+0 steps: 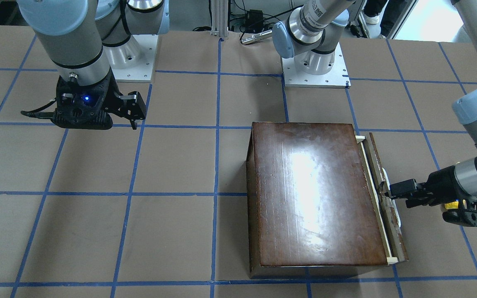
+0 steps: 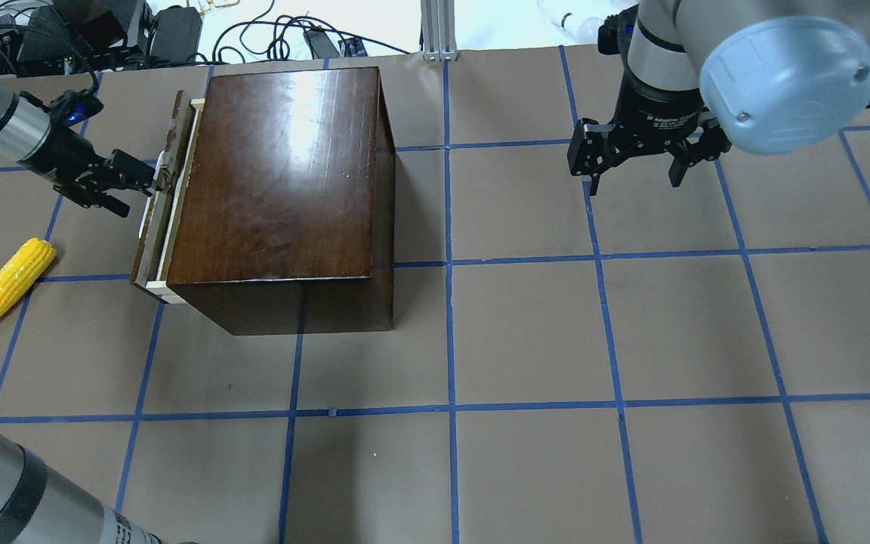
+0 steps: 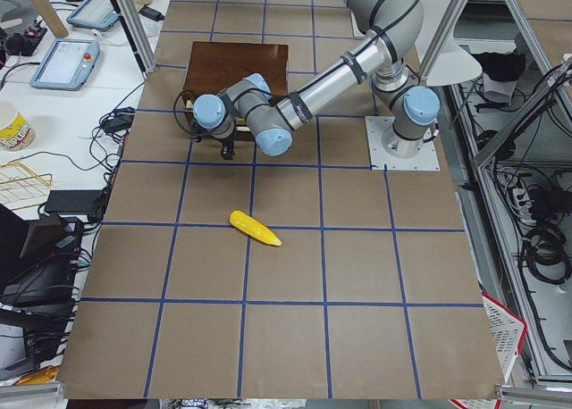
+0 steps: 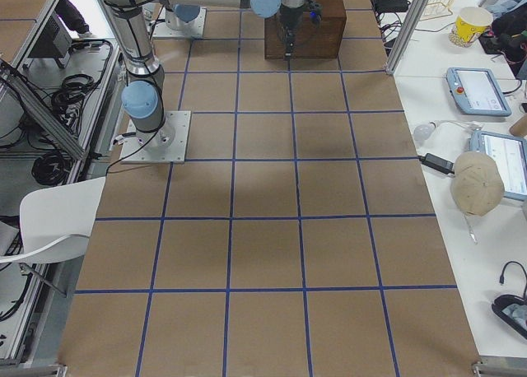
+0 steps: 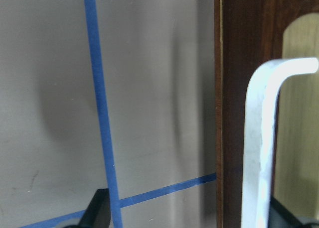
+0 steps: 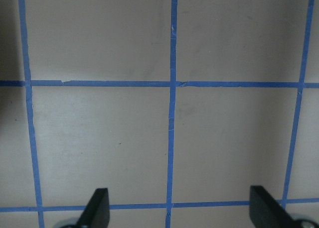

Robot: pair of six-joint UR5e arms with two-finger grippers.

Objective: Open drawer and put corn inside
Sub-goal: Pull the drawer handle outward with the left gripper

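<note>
Glossy dark-brown wooden box (image 2: pixel 276 166), its pale-wood dark-fronted drawer (image 2: pixel 149 242) slightly out. Open jaws of the left gripper (image 2: pixel 139 189) straddle its metal pull (image 5: pixel 259 138) (unclamped). Yellow corn cob (image 2: pixel 12 283) lies on the desk (image 2: pixel 526 332) near the box's drawer side; right gripper (image 2: pixel 633 181) jaws open.

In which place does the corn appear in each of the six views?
Overhead exterior: the corn at the left edge, left of the box.
Exterior left: the corn near the centre.
Exterior front-facing: not clearly visible.
Exterior right: not in it.
Left wrist: not in it.
Right wrist: not in it.
Shared landmark: the box.
</note>
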